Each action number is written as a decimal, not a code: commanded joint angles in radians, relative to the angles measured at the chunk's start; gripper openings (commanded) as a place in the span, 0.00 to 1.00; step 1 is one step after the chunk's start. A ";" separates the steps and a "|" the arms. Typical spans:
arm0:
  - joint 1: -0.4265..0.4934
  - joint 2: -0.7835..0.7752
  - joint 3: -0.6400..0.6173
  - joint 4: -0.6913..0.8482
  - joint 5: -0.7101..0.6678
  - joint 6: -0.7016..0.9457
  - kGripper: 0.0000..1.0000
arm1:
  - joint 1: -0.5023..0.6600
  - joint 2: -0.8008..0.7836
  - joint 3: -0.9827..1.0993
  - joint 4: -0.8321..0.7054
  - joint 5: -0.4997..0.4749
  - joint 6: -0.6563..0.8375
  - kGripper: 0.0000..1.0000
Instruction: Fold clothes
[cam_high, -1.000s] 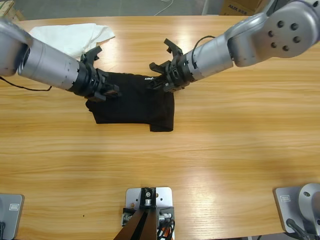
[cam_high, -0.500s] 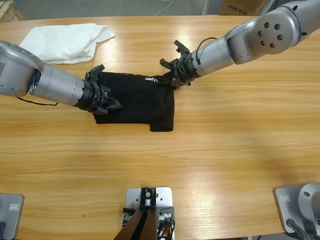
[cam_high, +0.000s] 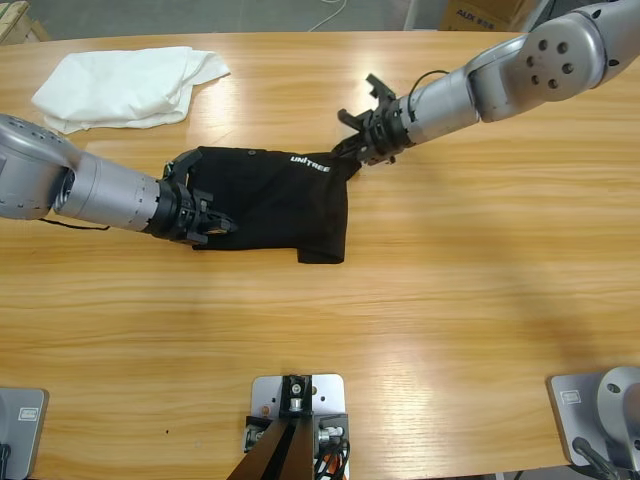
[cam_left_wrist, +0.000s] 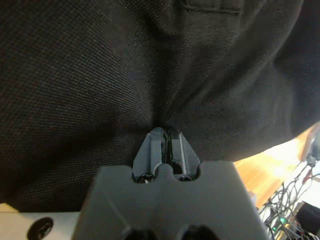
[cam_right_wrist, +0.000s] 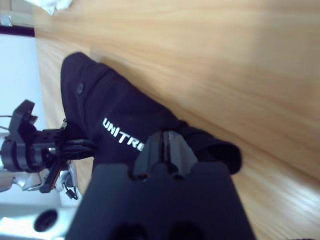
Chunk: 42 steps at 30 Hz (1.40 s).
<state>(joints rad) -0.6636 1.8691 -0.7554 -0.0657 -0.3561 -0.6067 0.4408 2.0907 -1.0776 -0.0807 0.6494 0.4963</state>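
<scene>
One black T-shirt (cam_high: 275, 205) lies folded at the middle of the wooden surface (cam_high: 450, 300), its long axis running 9 to 3 o'clock, the "UNITREE" lettering (cam_high: 310, 164) along its 12 o'clock edge; one white garment (cam_high: 125, 85) rests well apart toward 10 o'clock; two arms reach in. The left wrist view alone shows the left end effector (cam_left_wrist: 167, 140) clenched on a pinch of black fabric; the right wrist view shows the right end effector (cam_right_wrist: 164, 142) clenched on the shirt's corner beside the lettering, a grip the high view also shows.
</scene>
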 joint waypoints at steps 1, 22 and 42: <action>0.010 -0.250 0.001 0.001 -0.025 -0.091 0.00 | -0.002 -0.272 0.009 0.090 -0.029 -0.016 0.00; 0.059 -0.022 0.088 -0.098 0.056 -0.127 0.00 | 0.287 -0.144 0.230 0.049 -0.118 0.016 0.00; 0.071 -0.178 0.150 -0.273 0.006 -0.190 0.00 | 0.267 -0.411 0.150 0.284 -0.265 0.010 0.00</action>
<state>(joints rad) -0.6021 1.8540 -0.6031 -0.3307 -0.3136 -0.7476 0.7086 1.8752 -0.8358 0.0429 0.4469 0.5011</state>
